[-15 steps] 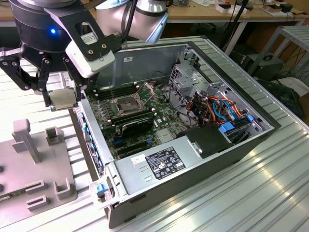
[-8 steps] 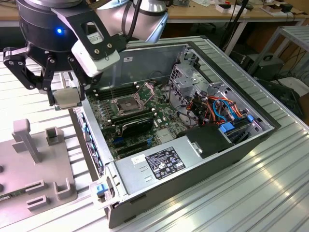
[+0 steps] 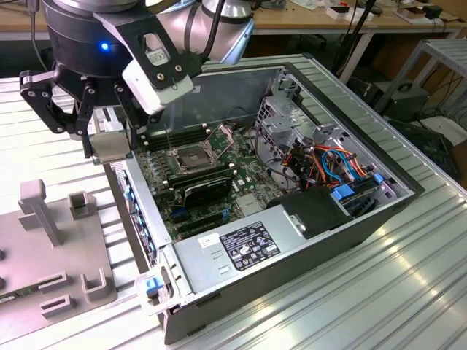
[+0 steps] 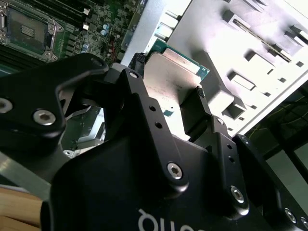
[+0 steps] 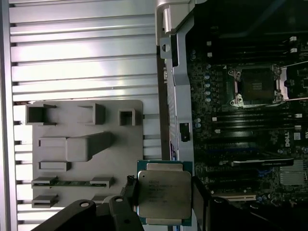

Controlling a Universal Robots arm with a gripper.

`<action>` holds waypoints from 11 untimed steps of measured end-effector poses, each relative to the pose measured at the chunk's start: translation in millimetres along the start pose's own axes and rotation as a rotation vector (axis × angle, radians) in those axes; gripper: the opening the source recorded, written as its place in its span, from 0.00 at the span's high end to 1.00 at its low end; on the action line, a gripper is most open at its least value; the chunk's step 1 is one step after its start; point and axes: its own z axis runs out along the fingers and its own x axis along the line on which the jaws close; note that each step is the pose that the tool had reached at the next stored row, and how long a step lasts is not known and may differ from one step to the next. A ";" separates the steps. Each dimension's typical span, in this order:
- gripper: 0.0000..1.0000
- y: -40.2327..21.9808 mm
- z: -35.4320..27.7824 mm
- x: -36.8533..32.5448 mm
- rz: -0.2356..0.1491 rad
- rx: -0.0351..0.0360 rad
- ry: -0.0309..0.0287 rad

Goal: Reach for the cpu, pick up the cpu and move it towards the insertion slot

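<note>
Second wrist view: gripper [image 4: 177, 103] is clamped on the cpu [image 4: 171, 79], a finger pad [image 4: 199, 94] on one edge and the other finger against the opposite edge, metal face open to the camera. First wrist view shows the same hold: cpu [image 5: 163, 193] pinched by two opposite sides, green rim showing round the silver lid. Exterior view puts the gripper [image 3: 109, 146] up in the air, just outside the computer case [image 3: 321, 240] wall on the exterior view's left, chip off the grey fixture plate [image 3: 44, 255]. My read on handling: light, rigid, smooth metal edges so it could slip or twist under a thin pinch; underside contacts are fragile, so the side-edge hold is the right place. The insertion slot [image 3: 188, 159] lies inside the case, near that wall, its load plate [image 3: 222, 133] tilted up behind it; in the first wrist view the insertion slot [image 5: 256, 85] has a dark open centre. Room above the slot looks open. Tight spots, as I judge them: case wall rim, raised load plate, memory slots [image 3: 171, 142] alongside, black card [image 3: 208, 189] beside the socket.
</note>
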 end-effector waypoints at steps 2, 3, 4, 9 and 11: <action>0.45 0.1 0.0 -1.4 0.000 -0.0001 -0.0001; 0.45 0.1 0.0 -2.0 0.000 -0.0001 0.0000; 0.45 0.1 0.0 -2.6 0.000 -0.0001 0.0000; 0.45 0.3 -0.1 -5.1 0.000 0.0001 0.0000; 0.45 0.3 -0.1 -6.8 0.000 0.0000 -0.0001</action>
